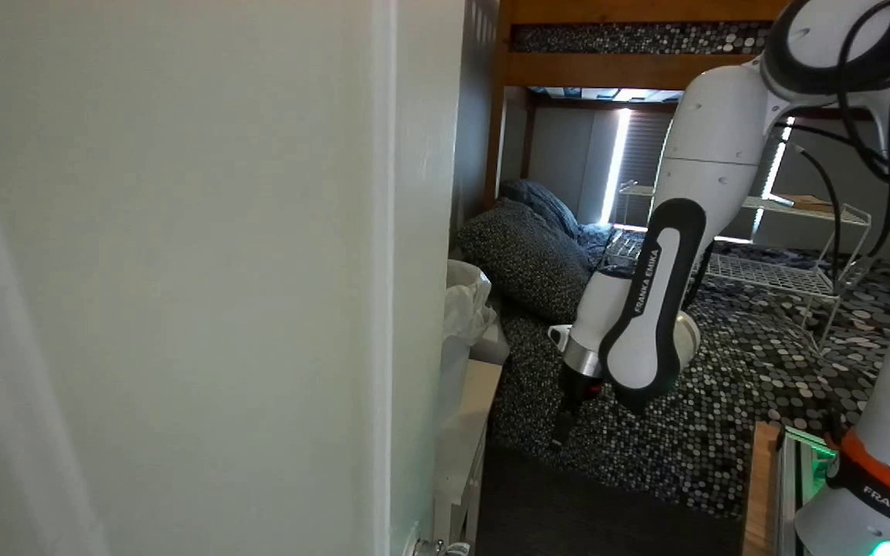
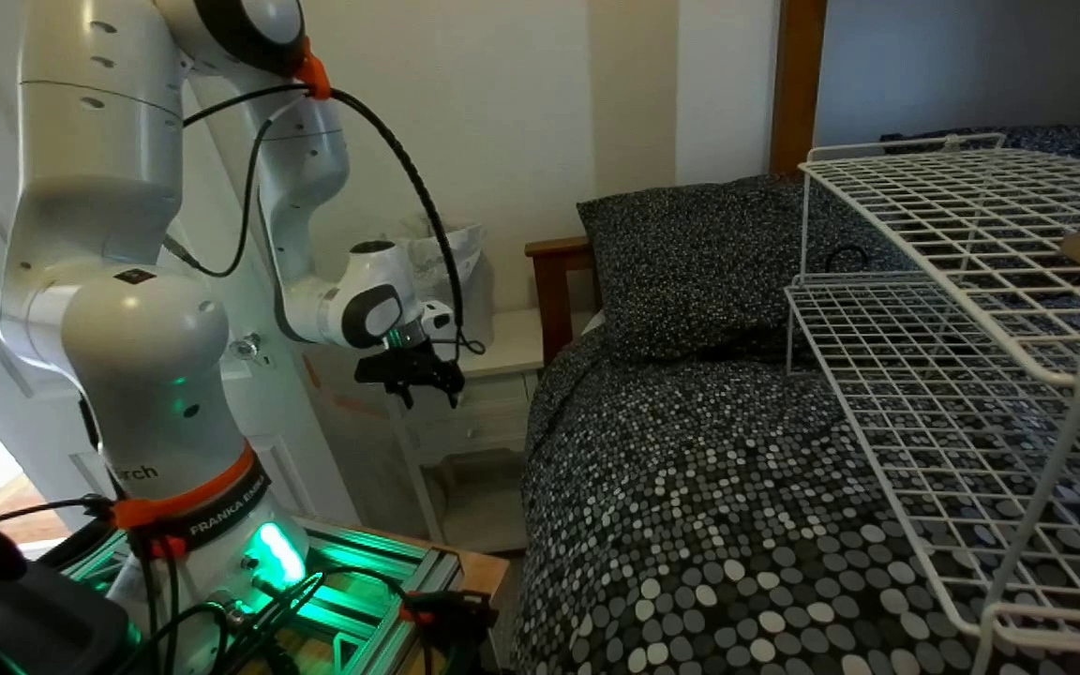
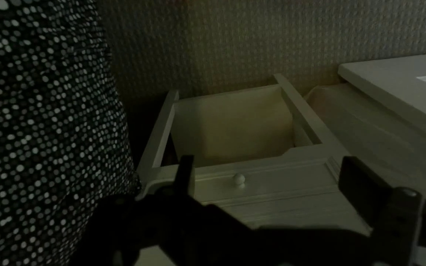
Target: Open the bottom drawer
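1 arm (image 2: 127, 319) w/ 1 gripper (image 2: 430, 399) – 2 pillows (image 1: 530, 255), 1 nightstd (image 2: 517, 342).

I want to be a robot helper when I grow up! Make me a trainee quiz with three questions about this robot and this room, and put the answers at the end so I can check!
1. Pick one. In the wrist view, what shape is the knob on the bottom drawer of the white nightstand?
a) a long bar
b) a round ball
c) a flat ring

2. True or false? The robot's jaws are closed tightly around that knob.

3. Fill in the blank. The duvet on the bed is covered with a pattern of ____.

Key
1. b
2. False: the jaws stand open and hold nothing.
3. dots
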Tool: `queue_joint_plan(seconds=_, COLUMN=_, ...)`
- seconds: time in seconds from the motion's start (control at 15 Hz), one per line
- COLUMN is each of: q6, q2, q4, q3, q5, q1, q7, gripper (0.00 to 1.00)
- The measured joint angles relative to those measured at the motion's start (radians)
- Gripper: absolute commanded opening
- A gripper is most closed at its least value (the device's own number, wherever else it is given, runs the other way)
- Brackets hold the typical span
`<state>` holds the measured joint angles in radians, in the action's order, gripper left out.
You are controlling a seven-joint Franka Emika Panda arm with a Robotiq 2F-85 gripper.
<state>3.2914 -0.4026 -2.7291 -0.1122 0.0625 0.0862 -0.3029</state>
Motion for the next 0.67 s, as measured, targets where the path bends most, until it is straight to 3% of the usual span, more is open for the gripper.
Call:
queue_joint_plan(seconds=0.4, q6=0.142, q2=-0.224, q4=0.110, q3=0.068, q5=-0.105, q1=-0.002, q7=0.043, gripper=1.00)
queue_joint_plan(seconds=0.67, q6=0.207, q2=-0.336, q4=0.190, q3=0.072, q5=-0.127, q1=-0.004, q7=0.066, gripper=1.00)
